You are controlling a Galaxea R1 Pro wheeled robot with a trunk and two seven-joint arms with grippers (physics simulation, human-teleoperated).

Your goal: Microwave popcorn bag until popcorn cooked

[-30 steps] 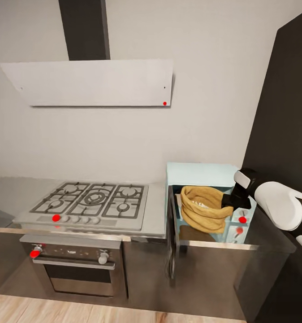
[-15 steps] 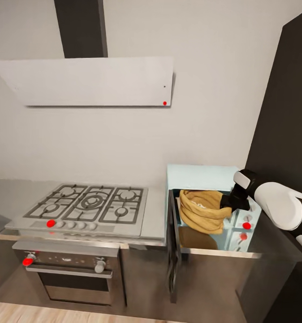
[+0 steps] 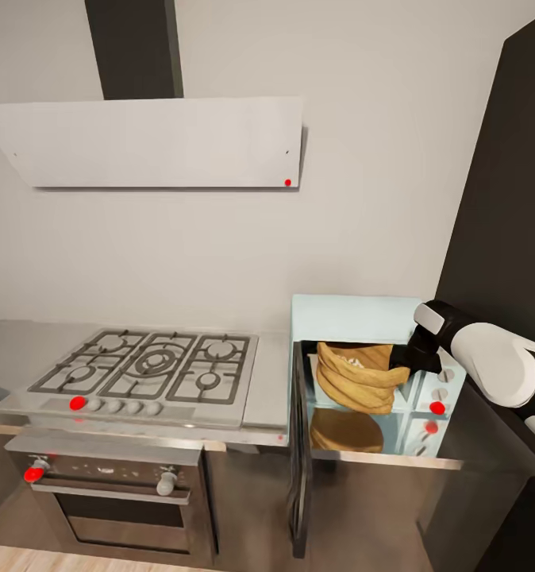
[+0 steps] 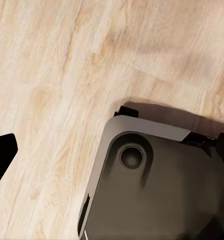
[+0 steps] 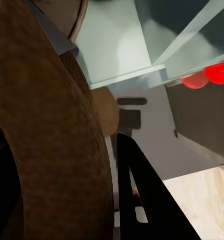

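The tan-orange popcorn bag [image 3: 355, 380] hangs inside the open cavity of the mint-blue microwave [image 3: 355, 308], a little above the brown turntable [image 3: 345, 430]. My right gripper [image 3: 403, 367] is shut on the bag's right rim. A few whitish popcorn kernels [image 3: 352, 361] show at the sack's mouth. The dark glass door [image 3: 299, 453] stands swung out to the left. In the right wrist view the ribbed bag [image 5: 47, 130] sits against a black finger [image 5: 136, 190], with red knob markers [image 5: 211, 75] beyond. My left gripper [image 4: 114, 147] is open above the wooden floor.
A gas hob [image 3: 148, 365] is set in the steel countertop [image 3: 13, 338] left of the microwave, over a steel oven [image 3: 109, 492]. A white hood [image 3: 148, 143] hangs above. A tall dark cabinet [image 3: 506, 199] stands close on the right. The robot's base [image 4: 151, 185] lies under the left gripper.
The head camera has shifted, so the whole view moved. The right gripper carried the bag deeper into the microwave and more upright, uncovering the turntable below it.
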